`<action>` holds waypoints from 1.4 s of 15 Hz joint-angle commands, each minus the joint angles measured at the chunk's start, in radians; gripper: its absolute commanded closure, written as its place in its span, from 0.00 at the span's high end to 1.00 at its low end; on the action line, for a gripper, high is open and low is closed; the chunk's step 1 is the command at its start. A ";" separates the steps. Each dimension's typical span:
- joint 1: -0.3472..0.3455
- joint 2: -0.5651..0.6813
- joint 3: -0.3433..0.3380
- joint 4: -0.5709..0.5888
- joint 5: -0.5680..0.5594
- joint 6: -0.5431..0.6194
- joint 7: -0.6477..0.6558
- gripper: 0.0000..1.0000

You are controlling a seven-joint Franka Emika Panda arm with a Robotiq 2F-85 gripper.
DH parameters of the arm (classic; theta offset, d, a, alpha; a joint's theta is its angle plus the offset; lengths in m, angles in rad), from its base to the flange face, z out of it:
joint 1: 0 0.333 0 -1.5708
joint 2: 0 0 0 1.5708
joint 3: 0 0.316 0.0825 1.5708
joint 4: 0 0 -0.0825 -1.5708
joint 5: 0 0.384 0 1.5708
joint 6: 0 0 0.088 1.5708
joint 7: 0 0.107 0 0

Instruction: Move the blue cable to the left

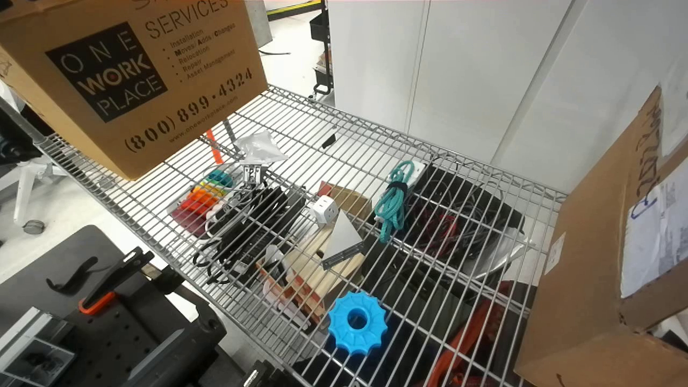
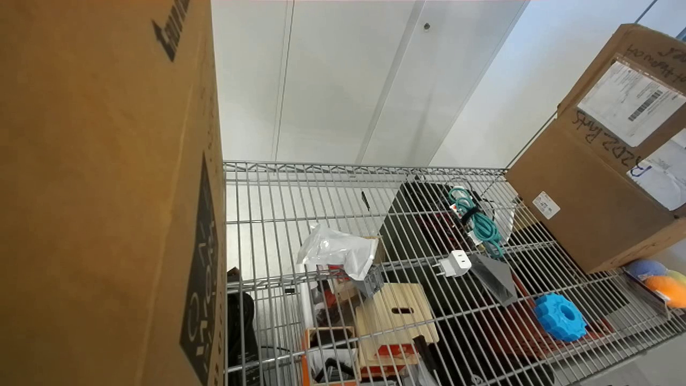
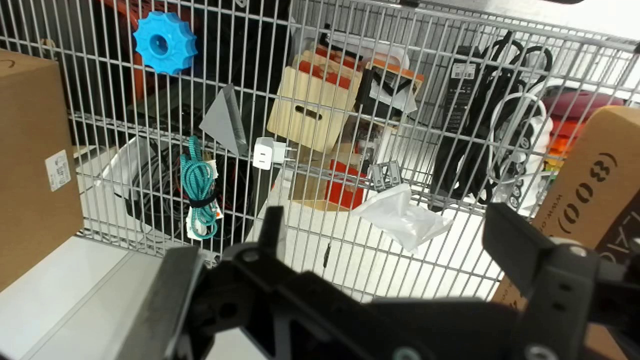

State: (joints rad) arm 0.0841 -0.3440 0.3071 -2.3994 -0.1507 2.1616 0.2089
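Blue cable (image 1: pixel 391 207), coiled and bound round its middle with a black band (image 1: pixel 398 185), lies on a wire shelf (image 2: pixel 321 168), toward the far edge and to the right in both exterior views. My gripper (image 3: pixel 384 220), in the wrist view, is released, its two fingers (image 3: pixel 271 230) spread wide; the cable is outside them, left in that view. Nearer than the cable sit a white plug adapter (image 1: pixel 324 209), a grey wedge (image 1: pixel 342 236) just beside it and, nearest, a blue plastic wheel (image 2: pixel 554 321). A white plastic bag (image 2: pixel 340 249) lies farther left. A brown box (image 1: pixel 145 86) stands at left, a second box (image 1: pixel 588 269) at right.
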 commanded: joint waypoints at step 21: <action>-0.118 0.320 -0.363 0.135 0.079 0.041 -0.349 1.00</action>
State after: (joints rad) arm -0.0109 -0.1269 -0.0306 -2.3426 -0.0711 2.2014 -0.0798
